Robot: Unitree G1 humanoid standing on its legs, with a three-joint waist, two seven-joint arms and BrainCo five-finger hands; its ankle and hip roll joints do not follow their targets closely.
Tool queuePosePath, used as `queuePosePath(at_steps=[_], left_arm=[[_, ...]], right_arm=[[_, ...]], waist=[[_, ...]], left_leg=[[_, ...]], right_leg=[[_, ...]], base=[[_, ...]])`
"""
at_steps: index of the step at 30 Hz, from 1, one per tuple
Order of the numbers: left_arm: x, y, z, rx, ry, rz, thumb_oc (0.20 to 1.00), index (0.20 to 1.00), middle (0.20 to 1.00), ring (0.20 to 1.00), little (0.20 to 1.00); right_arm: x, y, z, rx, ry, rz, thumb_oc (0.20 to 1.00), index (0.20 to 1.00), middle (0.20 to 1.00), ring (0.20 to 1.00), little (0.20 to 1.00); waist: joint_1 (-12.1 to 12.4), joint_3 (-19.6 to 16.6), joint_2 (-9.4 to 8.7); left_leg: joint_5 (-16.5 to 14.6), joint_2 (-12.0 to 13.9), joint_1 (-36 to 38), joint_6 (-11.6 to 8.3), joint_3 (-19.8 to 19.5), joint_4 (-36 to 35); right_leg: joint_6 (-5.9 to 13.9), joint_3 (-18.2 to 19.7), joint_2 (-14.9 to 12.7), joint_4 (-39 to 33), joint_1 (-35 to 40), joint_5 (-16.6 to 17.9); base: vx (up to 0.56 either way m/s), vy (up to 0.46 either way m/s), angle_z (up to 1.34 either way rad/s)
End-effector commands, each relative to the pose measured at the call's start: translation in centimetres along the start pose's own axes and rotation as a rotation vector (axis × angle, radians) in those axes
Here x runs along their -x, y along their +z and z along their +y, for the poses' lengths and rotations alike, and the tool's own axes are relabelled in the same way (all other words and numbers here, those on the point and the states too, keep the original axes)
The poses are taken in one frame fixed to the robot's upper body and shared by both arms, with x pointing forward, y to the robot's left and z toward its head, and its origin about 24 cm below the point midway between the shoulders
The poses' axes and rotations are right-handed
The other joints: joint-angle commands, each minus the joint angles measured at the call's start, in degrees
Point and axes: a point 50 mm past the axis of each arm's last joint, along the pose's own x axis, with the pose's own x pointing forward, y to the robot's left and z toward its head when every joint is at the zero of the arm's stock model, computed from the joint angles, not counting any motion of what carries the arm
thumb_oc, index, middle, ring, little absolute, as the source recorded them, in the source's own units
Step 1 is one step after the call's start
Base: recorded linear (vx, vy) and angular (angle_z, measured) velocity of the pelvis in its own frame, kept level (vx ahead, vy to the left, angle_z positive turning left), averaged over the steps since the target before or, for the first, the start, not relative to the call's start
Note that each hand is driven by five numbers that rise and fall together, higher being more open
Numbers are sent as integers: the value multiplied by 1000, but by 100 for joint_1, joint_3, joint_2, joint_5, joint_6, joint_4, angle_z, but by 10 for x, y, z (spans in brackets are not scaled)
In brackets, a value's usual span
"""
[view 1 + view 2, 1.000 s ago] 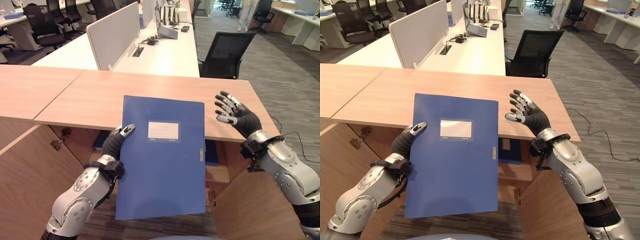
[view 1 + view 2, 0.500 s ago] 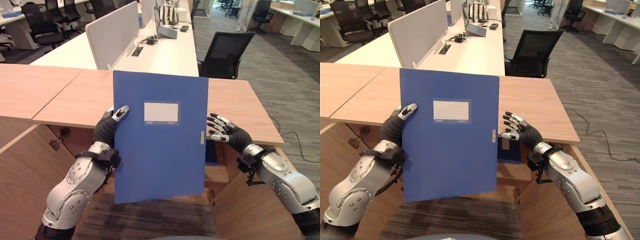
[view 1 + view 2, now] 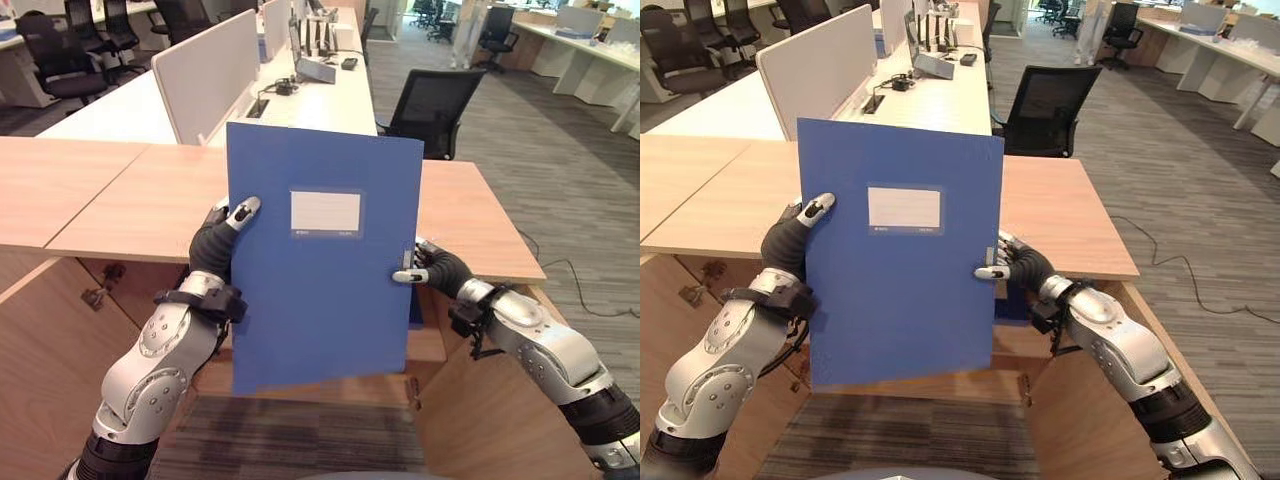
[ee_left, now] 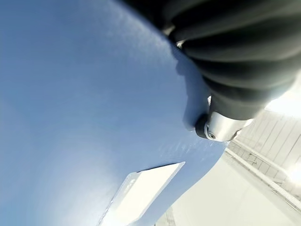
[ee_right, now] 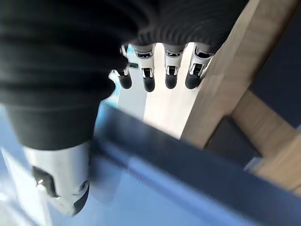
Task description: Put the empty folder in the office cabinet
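Blue folder point(image 3: 320, 255) standing upright at frame centre before the wooden tabletop point(image 3: 120, 205), left robot hand point(image 3: 222, 240) pinching its left edge, thumb on the cover, right robot hand point(image 3: 1008, 264) still open around its right edge at the clasp

Blue folder point(image 3: 322, 255), flat and closed, with a white label pane on its front, is held upright and slightly tilted in front of the wooden bench point(image 3: 130, 200), its left edge gripped by the left hand point(image 3: 215, 245), the right hand point(image 3: 430, 268) still open around its right edge.
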Motion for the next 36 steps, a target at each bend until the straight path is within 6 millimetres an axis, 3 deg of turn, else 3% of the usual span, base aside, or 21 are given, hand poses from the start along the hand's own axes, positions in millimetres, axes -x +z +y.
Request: queuePosePath(at_steps=[1,6,10,11,12,13,14,17,21,23,24,25,26,27,29,32,36], left_arm=[[-13,27,-7,4,-65,-168,200,200,200,200,200],[-18,24,-10,19,-80,-164,200,200,200,200,200],[-29,10,-33,140,-157,-151,200,200,200,200,200],[-32,6,-37,162,-169,-141,200,200,200,200,200],[-34,-2,-49,230,-209,-129,200,200,200,200,200],[-34,-14,-58,271,-238,-95,200,200,200,200,200],[-34,-16,-57,268,-237,-88,200,200,200,200,200],[-28,-45,-66,342,-270,18,200,200,200,200,200],[-18,-71,-67,387,-290,127,200,200,200,200,200],[-11,-82,-66,412,-300,170,448,448,448,448,448],[-6,-86,-64,418,-302,188,821,821,821,821,821],[-3,-90,-62,420,-299,208,1000,1000,1000,1000,1000],[-2,-91,-62,424,-303,207,1000,1000,1000,1000,1000],[4,-99,-59,425,-294,245,1000,1000,1000,1000,1000],[16,-116,-52,451,-260,318,1000,1000,1000,1000,1000],[29,-140,-49,533,-197,397,1000,1000,1000,1000,1000],[40,-164,-50,631,-155,473,1000,1000,1000,1000,1000]], right_arm=[[-9,4,25,-134,223,-83,1000,1000,1000,1000,1000],[-19,4,46,-200,358,-111,1000,1000,1000,1000,1000],[-48,-20,100,-410,553,-57,1000,1000,1000,1000,1000],[-56,-25,112,-461,582,-49,523,523,523,523,523],[-67,-24,140,-592,645,-88,200,200,200,200,200],[-75,-26,163,-719,673,-107,200,200,200,200,200],[-77,-27,164,-728,670,-105,200,200,200,200,200],[-86,-32,196,-939,652,-129,200,200,200,200,200],[-83,-41,194,-945,574,-118,200,200,200,200,200],[-80,-47,187,-902,537,-110,200,200,200,200,200],[-76,-55,175,-819,488,-92,200,200,200,200,200],[-73,-57,166,-743,454,-86,200,200,200,200,200],[-72,-58,165,-733,450,-84,200,200,200,200,200],[-67,-61,146,-569,384,-63,200,200,200,200,200],[-45,-70,100,-75,229,55,200,200,200,200,200],[-26,-70,64,406,147,182,200,200,200,200,200],[-7,-84,48,599,88,255,200,200,200,200,200]], waist=[[168,-316,-68],[193,-313,-73],[236,-283,-26],[237,-293,-29],[243,-246,25],[239,-227,36],[240,-253,21],[241,-224,32],[219,-213,17],[213,-214,-1],[212,-219,-2],[198,-217,-25],[209,-217,-5],[192,-196,-30],[174,-195,-24],[187,-206,-4],[208,-185,15]], left_leg=[[-581,-50,251,140,-210,15],[-585,-44,258,135,-208,15],[-577,-48,259,129,-210,15],[-580,-44,269,127,-206,15],[-580,-53,266,128,-208,15],[-580,-51,268,126,-211,15],[-580,-48,277,127,-212,15],[-577,-52,274,137,-223,15],[-576,-54,262,141,-222,15],[-576,-52,259,145,-229,15],[-572,-59,258,149,-236,15],[-572,-58,257,151,-236,15],[-568,-62,255,151,-238,15],[-554,-58,249,153,-256,15],[-518,-55,243,172,-256,15],[-569,-46,256,192,-256,15],[-510,-50,222,195,-272,15]], right_leg=[[-134,-191,141,35,5,-394],[-139,-203,150,35,6,-393],[-150,-194,156,35,15,-387],[-150,-195,161,35,26,-386],[-152,-191,161,35,23,-389],[-151,-189,164,35,23,-390],[-150,-189,166,35,31,-387],[-149,-174,171,35,27,-383],[-144,-164,168,35,14,-385],[-144,-164,166,35,12,-383],[-147,-161,163,35,9,-382],[-148,-160,162,35,5,-377],[-148,-162,158,35,5,-379],[-148,-142,155,35,0,-362],[-151,-135,139,35,-16,-328],[-148,-149,135,35,1,-383],[-163,-174,126,35,-25,-353]], base=[[0,0,0],[0,-2,1],[-1,3,-3],[-3,8,-4],[0,0,0],[0,0,0],[0,0,0],[0,0,0],[1,0,-1],[3,-2,-2],[0,0,0],[0,0,0],[0,0,0],[0,0,0],[-17,-5,0],[12,1,1],[0,0,0]])
